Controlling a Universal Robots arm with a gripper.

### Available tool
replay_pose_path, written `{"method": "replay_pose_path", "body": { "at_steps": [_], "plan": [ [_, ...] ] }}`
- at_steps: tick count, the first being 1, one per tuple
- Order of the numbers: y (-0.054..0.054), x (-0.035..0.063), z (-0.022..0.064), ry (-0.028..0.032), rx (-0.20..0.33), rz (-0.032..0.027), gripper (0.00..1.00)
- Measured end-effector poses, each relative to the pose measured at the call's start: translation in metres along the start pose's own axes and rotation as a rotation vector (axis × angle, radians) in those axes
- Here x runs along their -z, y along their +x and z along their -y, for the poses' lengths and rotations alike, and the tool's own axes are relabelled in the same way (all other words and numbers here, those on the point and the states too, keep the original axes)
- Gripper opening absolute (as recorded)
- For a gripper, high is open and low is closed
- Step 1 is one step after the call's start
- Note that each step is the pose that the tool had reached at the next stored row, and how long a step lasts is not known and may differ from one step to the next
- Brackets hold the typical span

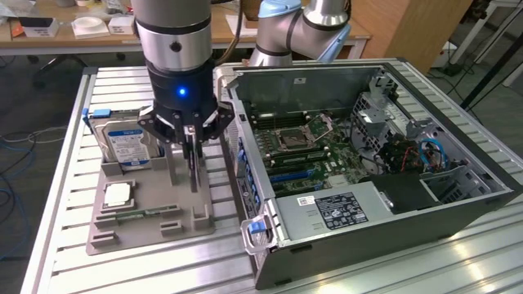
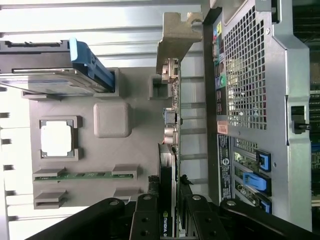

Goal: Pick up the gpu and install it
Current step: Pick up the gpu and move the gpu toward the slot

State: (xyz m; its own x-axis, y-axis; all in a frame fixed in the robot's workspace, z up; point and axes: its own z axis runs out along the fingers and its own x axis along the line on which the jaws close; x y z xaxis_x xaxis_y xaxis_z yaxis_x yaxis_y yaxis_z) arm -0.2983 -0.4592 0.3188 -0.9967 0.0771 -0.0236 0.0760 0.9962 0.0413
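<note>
**Card in the claw, at the parts tray: keep the pull straight**

In the left half of the exterior view, the gripper (image 1: 191, 153) hangs straight down over the grey parts tray (image 1: 122, 236). From the wrist camera I see its black fingers (image 2: 146, 210) pressed against both faces of the gpu (image 2: 167, 170). I read the claw as closed on the card's upper edge. The card stands on edge at the side of the tray nearest the computer case (image 1: 359, 245). I cannot tell whether its lower edge has left the tray's slot.

I judge the step in hand to be getting the card free of the tray. To do that well:

- I would pull only along the card's own plane. Any twist could wedge it between the tray's posts.
- The silvery end bracket (image 2: 176, 37) sticks out past the tray, just beside the case's perforated rear wall (image 2: 245, 75). That gap is what I would watch.
- The grip looks narrow and sits away from the bracket end, so the card may tip. A slow move suits it.

The hard drive (image 1: 127, 144), the processor (image 1: 119, 194) and the memory stick (image 1: 151, 212) sit further toward the exterior view's left and look well out of the way.
</note>
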Motion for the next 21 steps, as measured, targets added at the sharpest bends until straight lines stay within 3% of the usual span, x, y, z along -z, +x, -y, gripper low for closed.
{"method": "replay_pose_path", "body": {
  "at_steps": [21],
  "plan": [
    [-0.001,0.0327,-0.0013,0.0,0.0,0.0,0.26]
  ]
}}
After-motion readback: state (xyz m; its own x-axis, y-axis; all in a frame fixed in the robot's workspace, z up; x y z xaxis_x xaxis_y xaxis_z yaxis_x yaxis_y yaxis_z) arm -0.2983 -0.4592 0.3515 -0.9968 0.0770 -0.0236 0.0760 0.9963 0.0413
